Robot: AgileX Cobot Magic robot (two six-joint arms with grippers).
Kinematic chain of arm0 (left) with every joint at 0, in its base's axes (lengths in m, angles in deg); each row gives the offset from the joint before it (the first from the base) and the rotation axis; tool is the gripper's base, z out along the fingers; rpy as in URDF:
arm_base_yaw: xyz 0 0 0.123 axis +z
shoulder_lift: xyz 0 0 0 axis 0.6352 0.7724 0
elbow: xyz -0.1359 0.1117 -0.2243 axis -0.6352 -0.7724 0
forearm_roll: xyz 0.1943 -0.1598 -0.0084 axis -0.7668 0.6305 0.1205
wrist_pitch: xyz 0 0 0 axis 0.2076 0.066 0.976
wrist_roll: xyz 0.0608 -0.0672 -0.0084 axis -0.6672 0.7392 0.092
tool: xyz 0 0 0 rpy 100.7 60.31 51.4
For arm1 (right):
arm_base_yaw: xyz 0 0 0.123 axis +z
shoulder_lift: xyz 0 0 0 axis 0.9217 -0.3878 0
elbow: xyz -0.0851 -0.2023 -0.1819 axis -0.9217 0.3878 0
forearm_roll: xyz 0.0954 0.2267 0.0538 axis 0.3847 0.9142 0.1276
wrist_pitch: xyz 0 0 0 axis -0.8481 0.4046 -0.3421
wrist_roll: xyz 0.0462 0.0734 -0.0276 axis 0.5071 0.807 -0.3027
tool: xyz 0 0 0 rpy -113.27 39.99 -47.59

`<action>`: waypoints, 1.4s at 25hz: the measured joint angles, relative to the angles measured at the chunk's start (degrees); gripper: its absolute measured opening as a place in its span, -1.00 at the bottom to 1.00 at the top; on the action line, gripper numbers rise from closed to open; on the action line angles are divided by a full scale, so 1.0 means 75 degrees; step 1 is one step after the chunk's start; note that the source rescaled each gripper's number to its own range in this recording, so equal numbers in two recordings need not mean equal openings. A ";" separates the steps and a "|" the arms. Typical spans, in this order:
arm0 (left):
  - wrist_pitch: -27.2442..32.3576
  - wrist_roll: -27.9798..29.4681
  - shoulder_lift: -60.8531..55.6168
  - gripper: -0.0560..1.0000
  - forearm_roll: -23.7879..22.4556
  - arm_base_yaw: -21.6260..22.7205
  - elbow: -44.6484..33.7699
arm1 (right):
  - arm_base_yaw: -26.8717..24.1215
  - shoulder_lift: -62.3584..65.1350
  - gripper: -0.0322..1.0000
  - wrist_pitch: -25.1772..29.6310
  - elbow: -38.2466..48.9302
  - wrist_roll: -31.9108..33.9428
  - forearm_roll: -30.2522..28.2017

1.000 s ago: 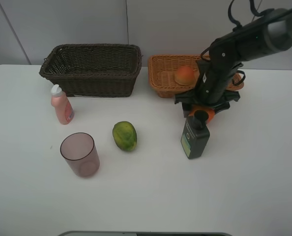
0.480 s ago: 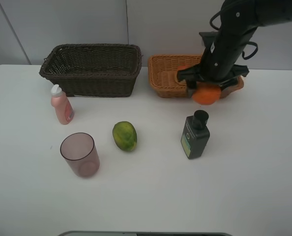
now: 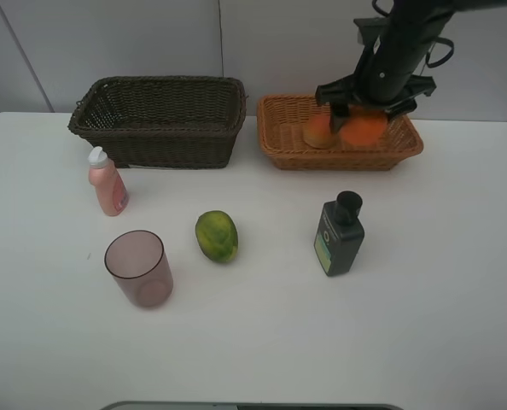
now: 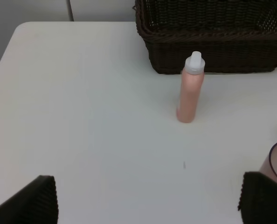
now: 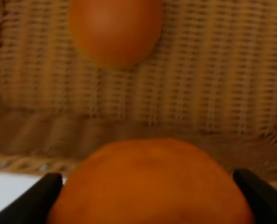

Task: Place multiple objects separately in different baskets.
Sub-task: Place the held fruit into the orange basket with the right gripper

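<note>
deeper basket [image 3: 164, 141] back-left, shallower basket [image 3: 288, 156] right of it, round fruit [image 3: 318, 132] inside; orange [image 3: 366, 130] beside fruit, probably above basket floor

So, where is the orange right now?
High view, right rear: the orange sits in the right end effector above the tan basket, beside the red-orange fruit.

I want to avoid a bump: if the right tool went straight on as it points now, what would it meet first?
Probably the floor of the light basket: the right tool holds the orange over it. The other round fruit lies to one side; depth is unclear.
</note>
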 joint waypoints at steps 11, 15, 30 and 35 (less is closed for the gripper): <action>0.0000 0.0000 0.0000 1.00 0.0000 0.0000 0.0000 | -0.0546 -0.1059 0.18 -0.1065 -0.0520 0.0000 -0.0348; 0.0000 0.0000 0.0000 1.00 0.0000 0.0000 0.0000 | -0.0634 -0.1235 0.18 -0.1626 -0.0530 0.0000 -0.0409; 0.0000 0.0000 0.0000 1.00 0.0000 0.0000 0.0000 | -0.0652 -0.1573 0.24 -0.1758 -0.0547 0.0000 -0.0704; 0.0000 0.0000 0.0000 1.00 0.0000 0.0000 0.0000 | -0.0652 -0.1419 0.60 -0.1766 -0.0547 0.0000 -0.0704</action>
